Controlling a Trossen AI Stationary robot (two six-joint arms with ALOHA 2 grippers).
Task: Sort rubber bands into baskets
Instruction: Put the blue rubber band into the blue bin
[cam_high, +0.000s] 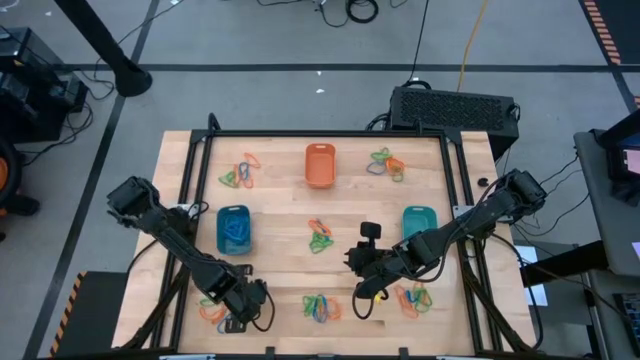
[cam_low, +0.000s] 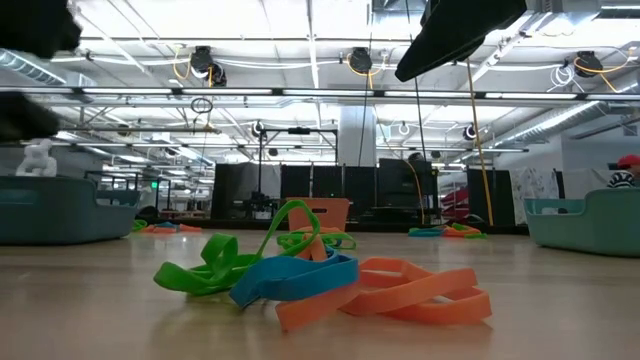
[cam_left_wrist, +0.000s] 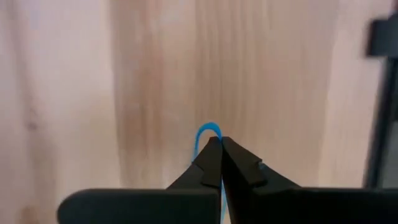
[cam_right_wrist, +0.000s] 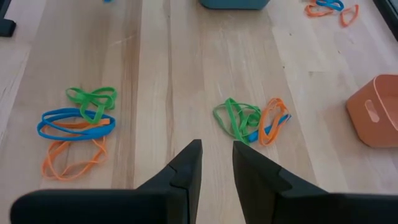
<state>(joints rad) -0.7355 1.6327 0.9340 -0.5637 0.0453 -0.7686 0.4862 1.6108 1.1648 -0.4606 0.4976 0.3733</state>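
The left gripper (cam_left_wrist: 219, 142) is pinched closed on a blue rubber band (cam_left_wrist: 207, 130) looping past its tips. The right gripper (cam_right_wrist: 216, 149) hovers narrowly parted above the table (cam_right_wrist: 186, 74)

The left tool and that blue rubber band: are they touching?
Touching. The left wrist view shows the left tool shut on the blue rubber band, whose loop pokes out past the tips.

Wooden table (cam_high: 280, 170), black keyboard-like box (cam_high: 452, 106), floor cables (cam_high: 350, 10)

orange basket (cam_high: 319, 165), blue basket (cam_high: 234, 230), teal basket (cam_high: 419, 223); bands (cam_right_wrist: 78, 123) orange, green, blue.
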